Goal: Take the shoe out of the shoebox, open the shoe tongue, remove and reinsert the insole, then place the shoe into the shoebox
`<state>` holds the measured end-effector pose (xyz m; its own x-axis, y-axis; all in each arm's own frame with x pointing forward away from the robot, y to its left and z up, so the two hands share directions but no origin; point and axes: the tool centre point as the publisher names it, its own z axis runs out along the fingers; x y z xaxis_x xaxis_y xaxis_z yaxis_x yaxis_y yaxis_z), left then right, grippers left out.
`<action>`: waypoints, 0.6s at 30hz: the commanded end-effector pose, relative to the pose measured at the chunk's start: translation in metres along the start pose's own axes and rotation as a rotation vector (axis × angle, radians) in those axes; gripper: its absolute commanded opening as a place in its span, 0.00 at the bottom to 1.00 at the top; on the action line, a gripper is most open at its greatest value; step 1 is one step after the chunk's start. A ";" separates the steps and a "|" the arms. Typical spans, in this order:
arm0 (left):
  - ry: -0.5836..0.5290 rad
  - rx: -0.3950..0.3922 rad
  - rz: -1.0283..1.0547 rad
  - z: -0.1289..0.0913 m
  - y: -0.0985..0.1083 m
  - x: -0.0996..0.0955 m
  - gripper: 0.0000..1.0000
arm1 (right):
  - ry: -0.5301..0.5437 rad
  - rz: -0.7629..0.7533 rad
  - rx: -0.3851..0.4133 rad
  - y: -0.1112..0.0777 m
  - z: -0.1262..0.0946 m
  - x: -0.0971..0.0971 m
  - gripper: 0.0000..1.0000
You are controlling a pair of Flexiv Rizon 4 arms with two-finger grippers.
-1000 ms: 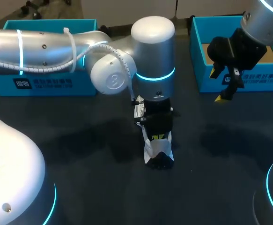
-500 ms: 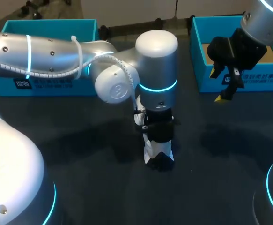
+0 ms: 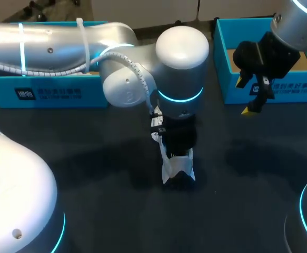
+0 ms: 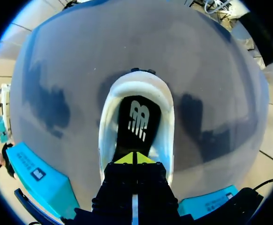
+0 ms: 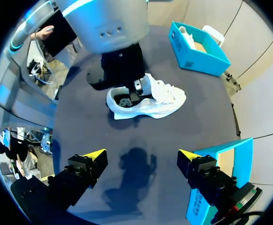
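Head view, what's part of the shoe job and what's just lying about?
Job: white shoe, insole, left tool, right tool, either left box or right box.
Lying about: whichever teal box is spare; cannot tell which.

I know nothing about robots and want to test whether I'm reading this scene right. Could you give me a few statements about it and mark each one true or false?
1. The white sneaker stands on the dark table, outside any box. True.
2. The right gripper is holding the sneaker. False: its fingers are wide apart and empty, and it hangs above the table well away from the shoe.
3. The left gripper is down at the sneaker's heel opening, its yellow tips together over the black insole. True.
4. There is only one box on the table. False: there are two, the left teal shoebox and the right teal shoebox.
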<state>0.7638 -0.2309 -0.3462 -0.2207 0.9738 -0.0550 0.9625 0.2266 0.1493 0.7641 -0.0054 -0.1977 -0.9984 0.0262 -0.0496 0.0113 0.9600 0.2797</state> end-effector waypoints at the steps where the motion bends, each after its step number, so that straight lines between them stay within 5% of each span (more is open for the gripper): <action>1: -0.001 -0.012 -0.024 -0.006 0.005 0.003 0.00 | 0.001 0.000 0.002 0.000 0.001 -0.001 1.00; 3: 0.002 -0.027 -0.042 -0.005 0.008 0.001 0.00 | 0.001 0.000 0.002 0.000 0.001 -0.001 1.00; 4: 0.003 -0.037 -0.054 -0.004 0.010 0.001 0.16 | 0.001 0.000 0.002 0.000 0.001 -0.001 1.00; 5: 0.007 -0.037 -0.055 -0.003 0.011 0.000 0.45 | 0.001 0.000 0.002 0.000 0.001 -0.001 1.00; 7: 0.011 -0.031 -0.063 -0.001 0.013 0.000 0.57 | 0.001 0.000 0.002 0.000 0.001 -0.001 1.00; 10: 0.033 -0.018 -0.065 0.001 0.013 0.000 1.00 | 0.001 0.000 0.002 0.000 0.001 -0.001 1.00; 18: 0.037 0.007 -0.079 -0.002 0.010 0.001 1.00 | 0.001 0.000 0.002 0.000 0.001 -0.001 1.00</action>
<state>0.7722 -0.2284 -0.3447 -0.3022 0.9528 -0.0295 0.9431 0.3034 0.1364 0.7641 -0.0054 -0.1978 -0.9984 0.0262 -0.0496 0.0113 0.9600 0.2798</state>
